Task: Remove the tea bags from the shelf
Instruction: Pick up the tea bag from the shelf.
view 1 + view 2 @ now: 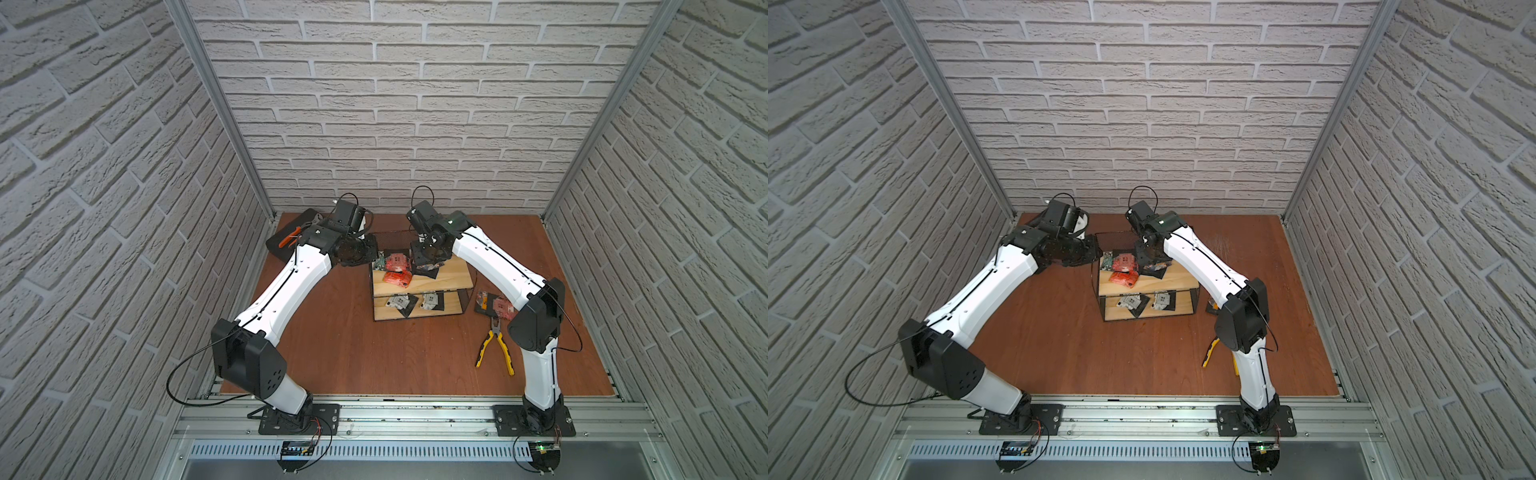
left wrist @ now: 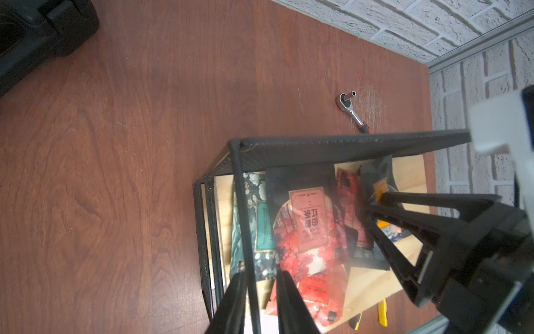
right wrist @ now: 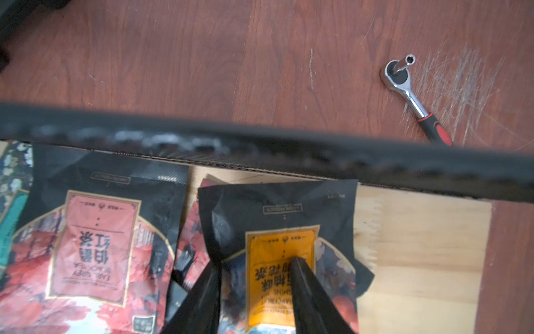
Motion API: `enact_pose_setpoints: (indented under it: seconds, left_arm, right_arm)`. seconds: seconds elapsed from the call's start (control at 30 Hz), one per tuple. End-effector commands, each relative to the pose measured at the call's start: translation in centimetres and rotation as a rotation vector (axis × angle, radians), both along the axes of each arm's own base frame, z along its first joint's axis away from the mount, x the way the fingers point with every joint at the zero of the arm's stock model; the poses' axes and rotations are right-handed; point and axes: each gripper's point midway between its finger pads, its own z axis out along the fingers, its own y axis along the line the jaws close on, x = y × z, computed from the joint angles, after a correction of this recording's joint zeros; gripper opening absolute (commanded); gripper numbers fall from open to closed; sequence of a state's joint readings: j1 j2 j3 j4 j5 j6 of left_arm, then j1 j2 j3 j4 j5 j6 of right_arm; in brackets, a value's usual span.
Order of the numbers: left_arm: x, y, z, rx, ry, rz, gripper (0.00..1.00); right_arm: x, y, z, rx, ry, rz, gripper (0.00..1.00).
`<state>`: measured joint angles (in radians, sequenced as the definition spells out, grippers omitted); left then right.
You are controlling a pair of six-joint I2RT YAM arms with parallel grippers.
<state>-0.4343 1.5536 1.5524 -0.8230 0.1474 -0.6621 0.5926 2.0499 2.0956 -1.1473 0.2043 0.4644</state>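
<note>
Right gripper pitched down, jaws astride orange-label tea bag atop shelf.

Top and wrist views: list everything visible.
shelf: one, pine and black mesh, mid-table
top bags: at least four, red, green, black-orange, upper tier
lower bags: two white-grey, some black, lower tier
loose bags: few, red, black, table beside shelf
pliers: one, yellow-handled, by right arm
ratchet: one, chrome, behind shelf
case: one, black, far left corner
orange tool: one, on case
table: one, red-brown
left gripper: black, at shelf's frame
right gripper: black, on black-orange bag
</note>
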Motion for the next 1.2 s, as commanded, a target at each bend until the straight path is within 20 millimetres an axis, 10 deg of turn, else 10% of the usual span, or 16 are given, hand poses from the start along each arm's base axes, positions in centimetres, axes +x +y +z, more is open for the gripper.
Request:
enact_pose_setpoints:
  seconds: [0.0,0.57,1.17]
  left_arm:
    - [0.3,-0.6,0.7,-0.009,-0.026,-0.024,0.24]
    - [0.2,-0.6,0.6,-0.008,-0.024,-0.024,0.24]
    - [0.4,-0.6,0.6,-0.006,-0.02,-0.025,0.24]
  right_arm:
    - [-0.9,-0.6,-0.4,0.003,0.038,-0.016,0.39]
    - [-0.9,-0.7,1.4,0.043,-0.01,-0.036,0.02]
    - [-2.3,-2.2,9.4,0.125,-0.187,-0.048,0.03]
